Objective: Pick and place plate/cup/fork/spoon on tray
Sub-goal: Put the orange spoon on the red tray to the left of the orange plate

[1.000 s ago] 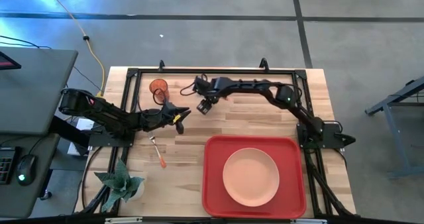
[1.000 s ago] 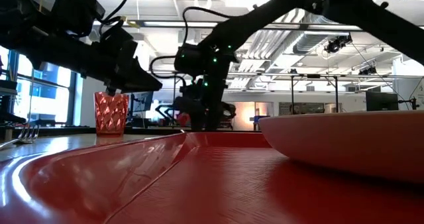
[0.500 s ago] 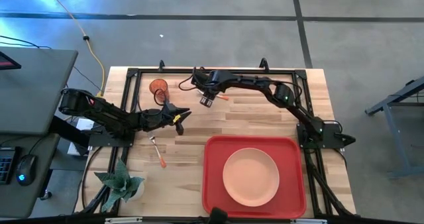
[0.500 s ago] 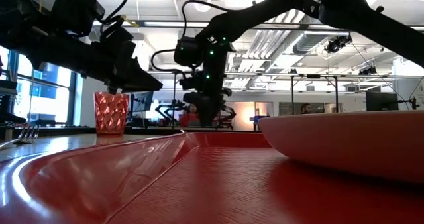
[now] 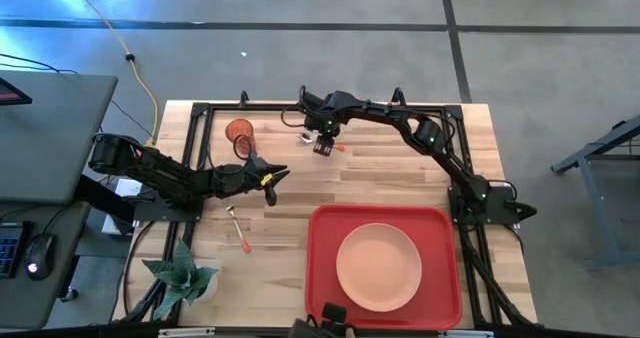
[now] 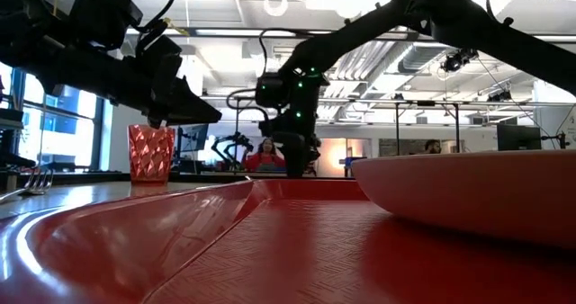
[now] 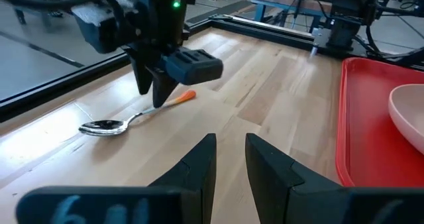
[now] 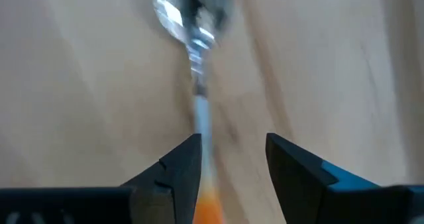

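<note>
The spoon [image 7: 126,121] lies flat on the table near its far edge, silver bowl [image 8: 185,12] and orange handle [image 5: 339,148]. My right gripper [image 8: 232,151] is open and points down over it; its fingers stand on either side of the spoon's neck. My left gripper [image 7: 230,144] hovers narrowly open and empty over the table's left middle [image 5: 270,173]. The cup [image 5: 238,131] stands upright at the far left. The fork [image 5: 238,228] lies near the left. The plate [image 5: 378,266] lies on the tray [image 5: 325,228].
A small potted plant [image 5: 180,276] stands at the table's near left corner. A black frame [image 5: 300,108] runs along the table's far and side edges. People show in the room behind [image 6: 267,156]. Bare wood lies between the spoon and the tray.
My right gripper has gone toward the table's far edge and a little to the right, turning about, and now stands over the spoon's neck. The spoon, cup, fork and plate have kept still.
</note>
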